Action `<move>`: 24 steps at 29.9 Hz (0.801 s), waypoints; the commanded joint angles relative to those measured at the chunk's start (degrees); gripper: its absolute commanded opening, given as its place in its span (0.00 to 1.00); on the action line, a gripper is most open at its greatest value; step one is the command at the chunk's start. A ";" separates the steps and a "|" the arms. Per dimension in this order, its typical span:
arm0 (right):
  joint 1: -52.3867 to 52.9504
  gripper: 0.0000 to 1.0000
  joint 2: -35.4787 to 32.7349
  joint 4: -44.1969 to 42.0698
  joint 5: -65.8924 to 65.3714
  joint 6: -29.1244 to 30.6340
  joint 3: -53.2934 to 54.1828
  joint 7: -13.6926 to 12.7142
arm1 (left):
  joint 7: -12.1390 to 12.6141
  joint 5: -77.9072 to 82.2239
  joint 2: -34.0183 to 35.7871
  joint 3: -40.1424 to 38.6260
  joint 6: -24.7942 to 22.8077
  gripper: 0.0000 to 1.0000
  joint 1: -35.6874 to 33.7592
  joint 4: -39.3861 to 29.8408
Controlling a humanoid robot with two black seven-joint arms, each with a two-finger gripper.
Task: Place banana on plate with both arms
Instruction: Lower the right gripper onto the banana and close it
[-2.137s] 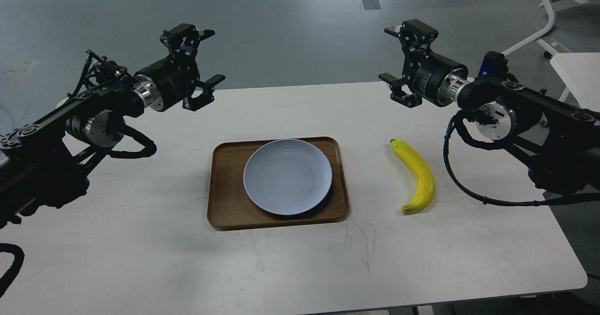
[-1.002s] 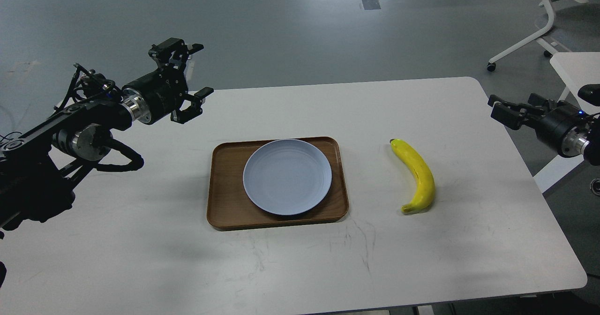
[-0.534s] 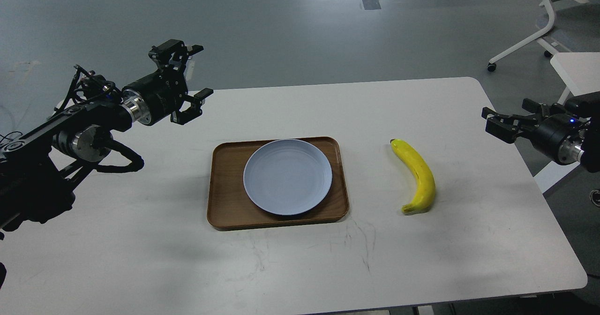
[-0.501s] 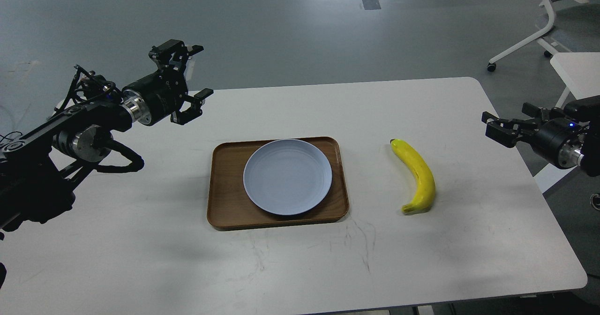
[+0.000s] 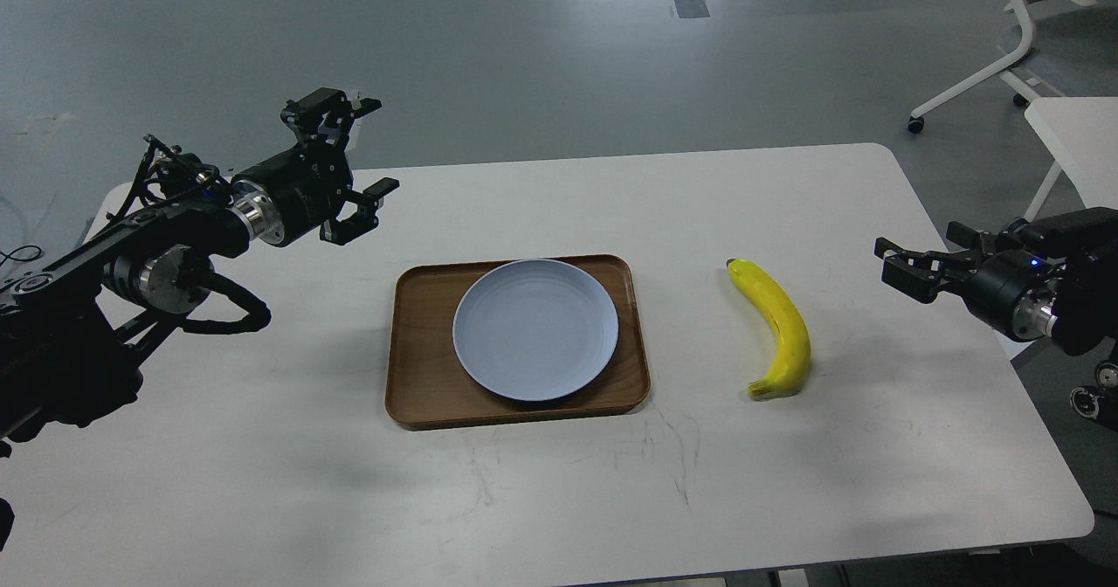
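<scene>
A curved yellow banana (image 5: 780, 328) lies on the white table right of the tray, stem end nearest me. The pale blue-grey plate (image 5: 535, 328) sits empty on a brown wooden tray (image 5: 417, 351) at the table's middle. My left gripper (image 5: 371, 146) is open and empty, held above the table's far left, well away from the plate. My right gripper (image 5: 917, 262) is open and empty, low over the table's right edge, a short way right of the banana and pointing toward it.
The white table (image 5: 559, 482) has faint scratches in front of the tray. Its right edge runs under my right arm. A white chair base (image 5: 1004, 54) and another white table (image 5: 1070, 133) stand at the far right on the grey floor.
My right arm swung off to the right, dropped low, then moved back left toward the banana. My left gripper lowered slightly and shifted a little. Banana and plate have not moved.
</scene>
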 commanded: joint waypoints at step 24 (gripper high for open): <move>-3.08 0.98 13.58 -4.82 3.42 -0.36 -2.37 0.08 | -0.01 0.00 0.44 -0.37 -0.10 0.98 0.00 0.00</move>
